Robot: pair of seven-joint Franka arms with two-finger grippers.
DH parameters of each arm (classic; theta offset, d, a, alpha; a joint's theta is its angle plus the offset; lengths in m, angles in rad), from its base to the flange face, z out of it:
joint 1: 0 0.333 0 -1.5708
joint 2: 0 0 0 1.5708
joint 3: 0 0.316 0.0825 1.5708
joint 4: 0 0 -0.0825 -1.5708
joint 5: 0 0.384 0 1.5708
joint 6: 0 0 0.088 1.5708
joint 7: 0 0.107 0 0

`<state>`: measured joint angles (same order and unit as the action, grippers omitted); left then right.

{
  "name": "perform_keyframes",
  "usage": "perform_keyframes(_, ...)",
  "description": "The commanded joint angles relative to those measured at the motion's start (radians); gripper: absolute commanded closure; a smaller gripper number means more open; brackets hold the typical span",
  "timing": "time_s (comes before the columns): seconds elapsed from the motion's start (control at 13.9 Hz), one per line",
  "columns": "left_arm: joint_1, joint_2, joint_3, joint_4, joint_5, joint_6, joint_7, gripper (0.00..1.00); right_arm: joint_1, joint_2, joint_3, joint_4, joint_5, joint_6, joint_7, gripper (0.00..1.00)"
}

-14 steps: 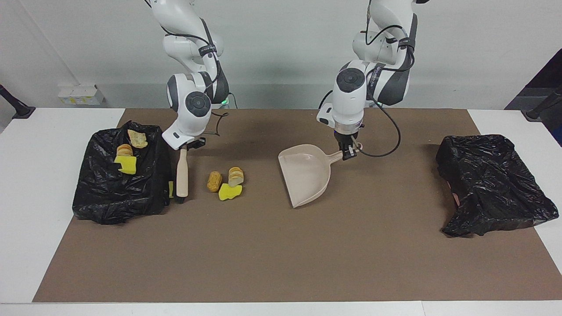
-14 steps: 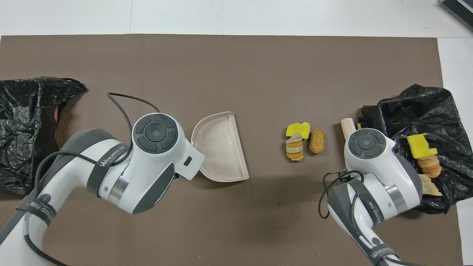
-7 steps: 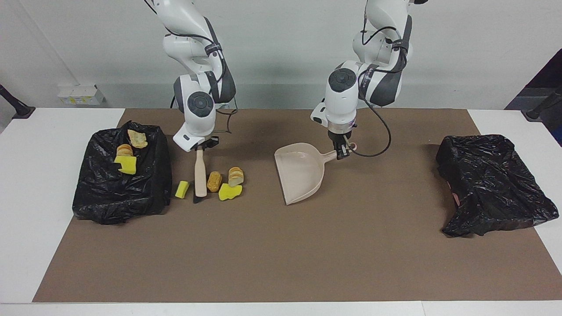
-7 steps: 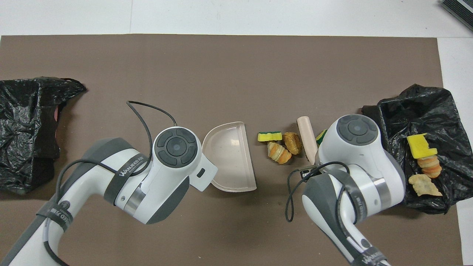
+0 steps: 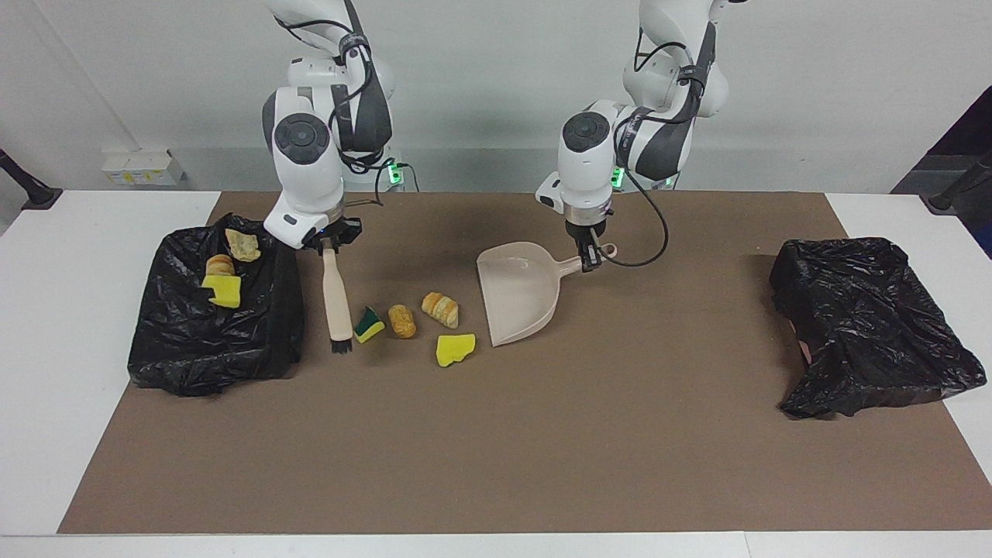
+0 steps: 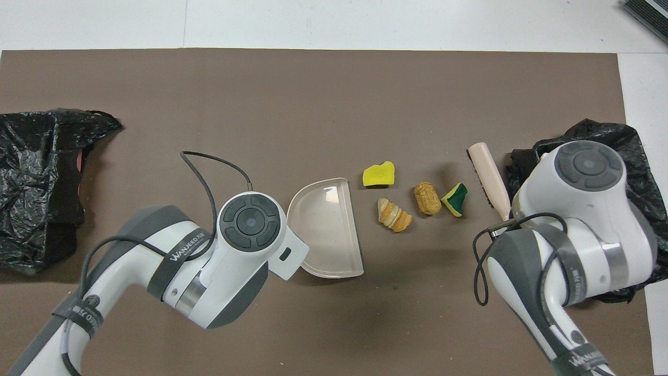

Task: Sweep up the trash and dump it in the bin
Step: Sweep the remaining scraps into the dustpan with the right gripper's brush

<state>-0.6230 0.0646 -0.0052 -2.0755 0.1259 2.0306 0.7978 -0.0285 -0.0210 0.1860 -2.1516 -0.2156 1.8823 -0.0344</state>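
In the facing view, the right gripper [image 5: 332, 246] is pinching the top of a smooth, pale wooden brush [image 5: 336, 298], which is slanting outward with its short black bristles raised above the matte brown mat [image 5: 496, 449]. Just beside the bristles, four scraps of trash are lying in a loose row toward the dustpan [image 5: 518, 301]: a green-backed yellow sponge wedge [image 5: 369, 325], a ridged tan nugget [image 5: 401, 320], a layered croissant-like chunk [image 5: 441, 309] and a ragged yellow sponge piece [image 5: 455, 349]. The left gripper [image 5: 590, 260] is clamping the glossy beige dustpan's handle, its open lip facing the scraps. Three more scraps are sitting on the crinkled black bag [image 5: 213, 325] at the right arm's end; another black bag [image 5: 872, 325] is slumping at the left arm's end.

In the overhead view, both grippers are hiding under the arms' wrists, and those bagged scraps are hidden too. The dustpan's [image 6: 327, 227] half-round tray is showing plainly, with the ragged yellow sponge piece nearest its lip.
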Motion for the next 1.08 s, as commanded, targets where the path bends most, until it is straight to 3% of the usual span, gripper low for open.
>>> perform_keyframes(0.0, -0.023, -0.005, 0.011, -0.046, 0.018, 0.046, -0.131, 1.00, 0.011, 0.033, 0.015, -0.077, -0.033, 0.102, 0.097, 1.00)
perform_keyframes(0.22, -0.024, 0.003, 0.011, -0.048, 0.018, 0.046, -0.146, 1.00, 0.035, 0.088, 0.020, -0.077, 0.019, 0.178, 0.140, 1.00)
perform_keyframes(0.65, -0.024, 0.003, 0.011, -0.048, 0.020, 0.056, -0.146, 1.00, 0.185, 0.150, 0.020, -0.014, 0.290, 0.263, 0.131, 1.00)
perform_keyframes(1.01, -0.024, 0.001, 0.011, -0.057, 0.020, 0.083, -0.146, 1.00, 0.268, 0.156, 0.026, 0.019, 0.503, 0.274, 0.123, 1.00)
